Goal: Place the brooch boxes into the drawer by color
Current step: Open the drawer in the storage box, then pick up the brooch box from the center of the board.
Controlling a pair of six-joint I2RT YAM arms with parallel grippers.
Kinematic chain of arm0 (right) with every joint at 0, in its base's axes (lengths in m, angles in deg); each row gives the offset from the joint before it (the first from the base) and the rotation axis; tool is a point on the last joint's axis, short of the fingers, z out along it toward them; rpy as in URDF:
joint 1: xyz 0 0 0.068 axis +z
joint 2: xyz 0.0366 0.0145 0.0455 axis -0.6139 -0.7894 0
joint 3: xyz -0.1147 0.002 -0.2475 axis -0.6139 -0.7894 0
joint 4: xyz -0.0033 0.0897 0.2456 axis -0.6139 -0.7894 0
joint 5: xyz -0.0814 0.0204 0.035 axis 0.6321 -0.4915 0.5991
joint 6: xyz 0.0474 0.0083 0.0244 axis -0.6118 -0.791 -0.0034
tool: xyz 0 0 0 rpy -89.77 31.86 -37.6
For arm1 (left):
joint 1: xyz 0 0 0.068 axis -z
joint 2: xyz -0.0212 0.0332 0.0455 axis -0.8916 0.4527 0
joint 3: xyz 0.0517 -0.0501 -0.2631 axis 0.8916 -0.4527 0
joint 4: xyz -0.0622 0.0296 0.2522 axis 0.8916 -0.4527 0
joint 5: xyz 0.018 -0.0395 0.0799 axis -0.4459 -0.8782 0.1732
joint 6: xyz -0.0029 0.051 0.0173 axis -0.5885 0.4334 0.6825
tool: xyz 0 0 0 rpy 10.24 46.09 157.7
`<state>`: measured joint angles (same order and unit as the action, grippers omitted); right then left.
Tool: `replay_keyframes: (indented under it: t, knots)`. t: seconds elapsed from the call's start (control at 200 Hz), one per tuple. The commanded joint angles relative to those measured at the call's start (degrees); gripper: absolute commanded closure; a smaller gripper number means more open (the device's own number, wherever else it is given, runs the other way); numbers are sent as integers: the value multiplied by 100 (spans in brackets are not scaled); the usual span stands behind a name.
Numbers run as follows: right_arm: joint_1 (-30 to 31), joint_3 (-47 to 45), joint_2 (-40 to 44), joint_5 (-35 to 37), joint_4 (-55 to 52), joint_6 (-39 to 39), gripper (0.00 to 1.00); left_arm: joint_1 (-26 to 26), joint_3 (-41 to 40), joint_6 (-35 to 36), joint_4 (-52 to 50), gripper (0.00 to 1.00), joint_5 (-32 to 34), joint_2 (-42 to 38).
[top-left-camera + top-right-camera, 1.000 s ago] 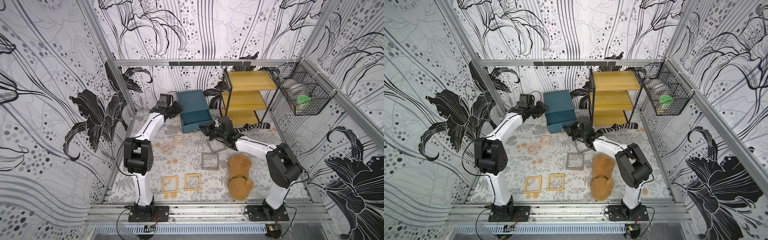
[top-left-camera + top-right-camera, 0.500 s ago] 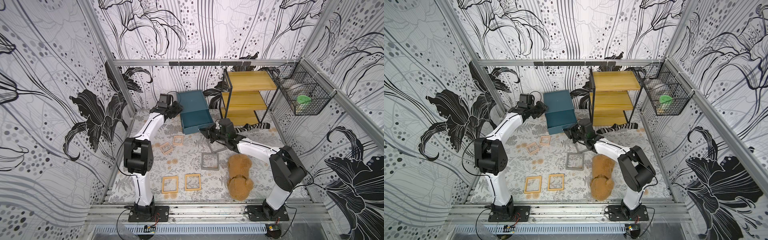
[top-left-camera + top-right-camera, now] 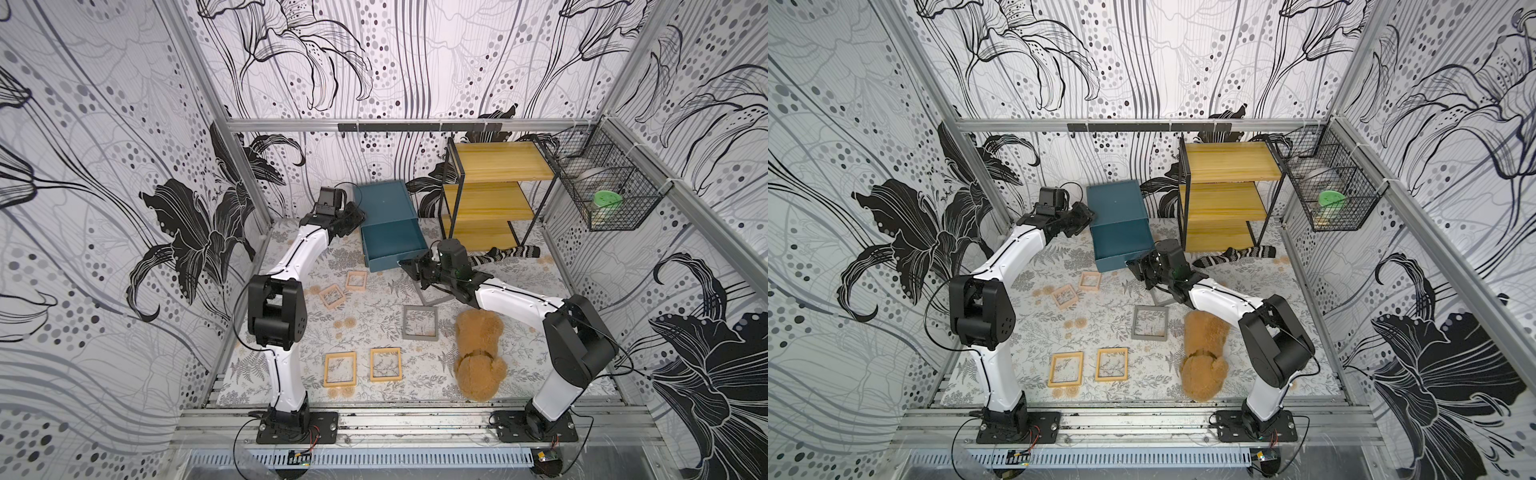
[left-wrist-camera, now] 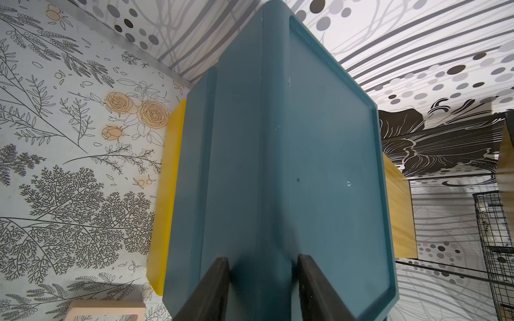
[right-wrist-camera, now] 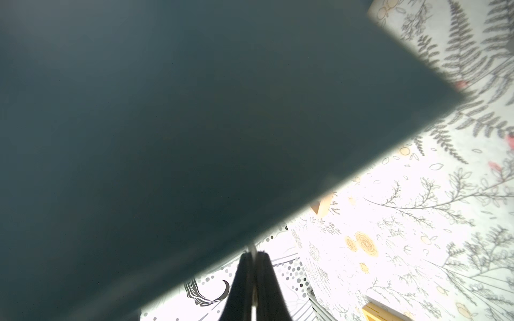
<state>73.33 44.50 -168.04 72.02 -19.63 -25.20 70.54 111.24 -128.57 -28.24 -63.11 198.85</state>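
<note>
- The left gripper [image 4: 262,264] is partly open. Its fingers [image 4: 214,286] hug an upper edge of the teal chest [image 3: 384,199], one on each face.
- The right gripper [image 5: 253,255] is squeezed tight on the thin silver pull [image 5: 252,248] of the drawer [image 3: 392,245]. The drawer sticks out at the front.
- The pink boxes [image 3: 356,280] lie on the flowery table [image 3: 374,307] just in front of the drawer.
- A grey box [image 3: 419,323] lies beside the teddy bear [image 3: 478,353].
- Another grey one sits partly under the right arm.
- The yellow boxes [image 3: 385,364] lie side by side nearest the front rail.

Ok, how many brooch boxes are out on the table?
6. Two pale pink boxes before the open drawer, two grey boxes mid-table, one partly under the right arm, two yellow-tan boxes nearest the front. No others seen.
</note>
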Motion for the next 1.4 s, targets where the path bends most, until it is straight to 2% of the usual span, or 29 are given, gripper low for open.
replay_keyframes:
  t: [0.0,0.07,0.225,0.371,0.521,0.681,0.871,1.117,1.227,1.397]
  knots:
    - [57,-99,112,42,-391,-36,100,28,86,67,-54,56,45,193]
    - [57,-62,127,64,-495,-2,100,32,86,64,-63,55,54,176]
    - [58,-25,247,177,-762,132,78,27,86,73,-89,52,126,106]
    - [58,128,451,342,-1146,379,64,29,112,62,-89,48,172,4]
    - [57,230,629,470,-1493,637,57,30,132,47,-175,45,312,-145]
    - [49,373,883,645,-1966,1137,56,32,-45,25,-186,42,566,-452]
    - [3,624,1270,982,-2725,2316,56,29,-389,-31,-295,37,985,-993]
    - [-84,712,1997,1308,-3491,3861,56,186,-1701,-240,-288,35,1600,-2229]
    - [-87,818,2210,1319,-3899,4524,56,322,-2243,-329,-566,34,2072,-2806]
    - [-91,846,2579,1270,-4318,5429,56,433,-2972,-408,-1173,33,2446,-3567]
